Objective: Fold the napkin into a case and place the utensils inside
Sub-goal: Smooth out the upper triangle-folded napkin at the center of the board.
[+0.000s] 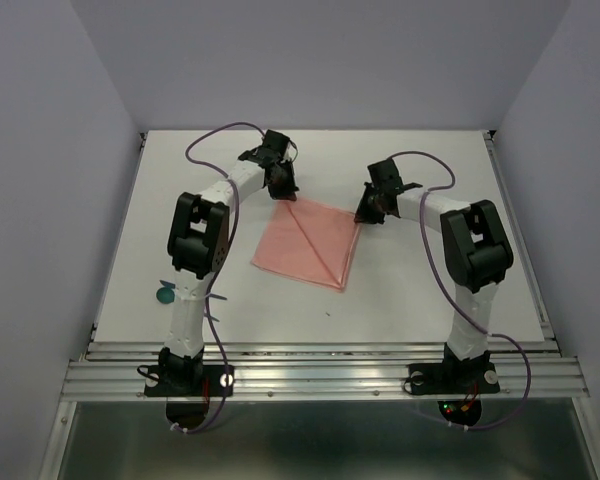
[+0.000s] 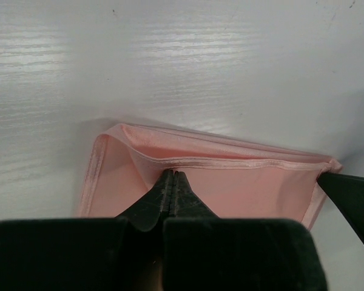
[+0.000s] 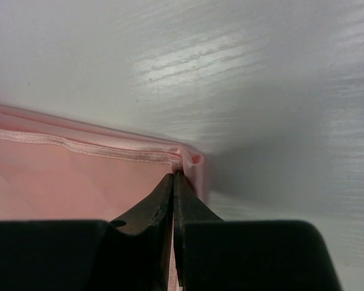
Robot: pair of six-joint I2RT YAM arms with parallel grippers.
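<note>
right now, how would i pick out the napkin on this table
On the white table, look between the two arms. The napkin lies there, a diagonal crease across it, its far edge pinched by the left claw and right claw. It is the only salmon-pink thing; the utensils beside the left arm are teal.

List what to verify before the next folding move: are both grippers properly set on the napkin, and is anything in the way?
1. Left gripper shut on the napkin at its hemmed edge: ok.
2. Right gripper shut on the napkin's corner: ok.
3. Each gripper pinching only the top layer: cannot tell.
4. Napkin's near part resting on the table: ok.
5. Utensils lying apart from the napkin: ok.
</note>
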